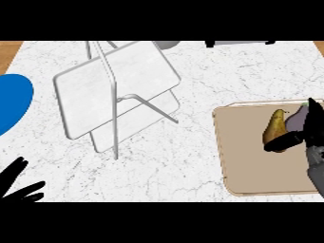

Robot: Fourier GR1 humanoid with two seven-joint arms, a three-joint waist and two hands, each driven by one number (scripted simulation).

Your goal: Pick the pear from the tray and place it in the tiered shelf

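A yellow-brown pear (274, 126) lies on the beige tray (252, 161) at the right of the counter, with a dark purple item (298, 118) close beside it. My right hand (319, 130) reaches over the tray with long fingers stretched past the purple item and the thumb (283, 141) touching the pear's near end. The white tiered shelf (119, 88) stands at centre-left, its two flat levels held by a thin metal frame. My left hand (14, 186) rests open at the lower left, fingers spread.
A blue plate (6, 107) with a dark item at its edge sits at the far left. A grey object (168, 44) and a dark appliance edge (238, 43) lie along the counter's back. White marble counter (185, 161) stretches between shelf and tray.
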